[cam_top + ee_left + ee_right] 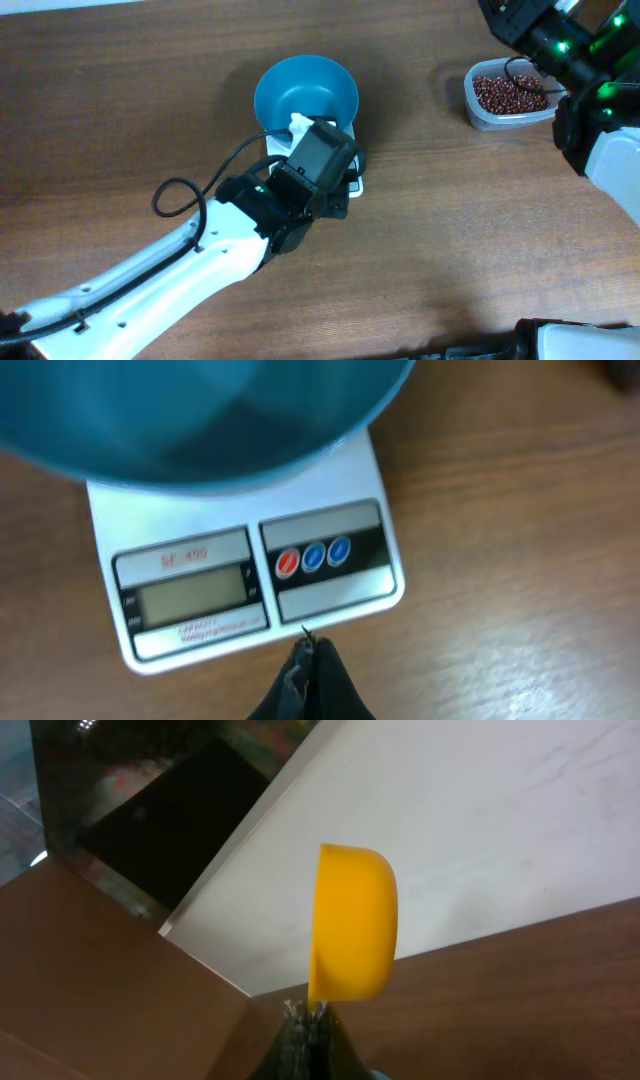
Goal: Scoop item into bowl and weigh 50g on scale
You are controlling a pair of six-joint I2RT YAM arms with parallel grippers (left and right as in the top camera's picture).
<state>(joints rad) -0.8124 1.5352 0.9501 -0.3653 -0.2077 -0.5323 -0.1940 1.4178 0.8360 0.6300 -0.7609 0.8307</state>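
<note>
Overhead shows you little done: bowl (300, 95) looks empty on the scale (250, 590), beans (505, 93) in their tub (500, 122), left gripper (305, 655) closed empty, right gripper (305, 1018) clamping a yellow scoop (355, 920).

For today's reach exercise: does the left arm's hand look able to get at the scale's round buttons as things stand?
Likely yes. The left hand sits just in front of the scale, and the bowl overhangs only the platform behind, leaving the buttons uncovered.
</note>
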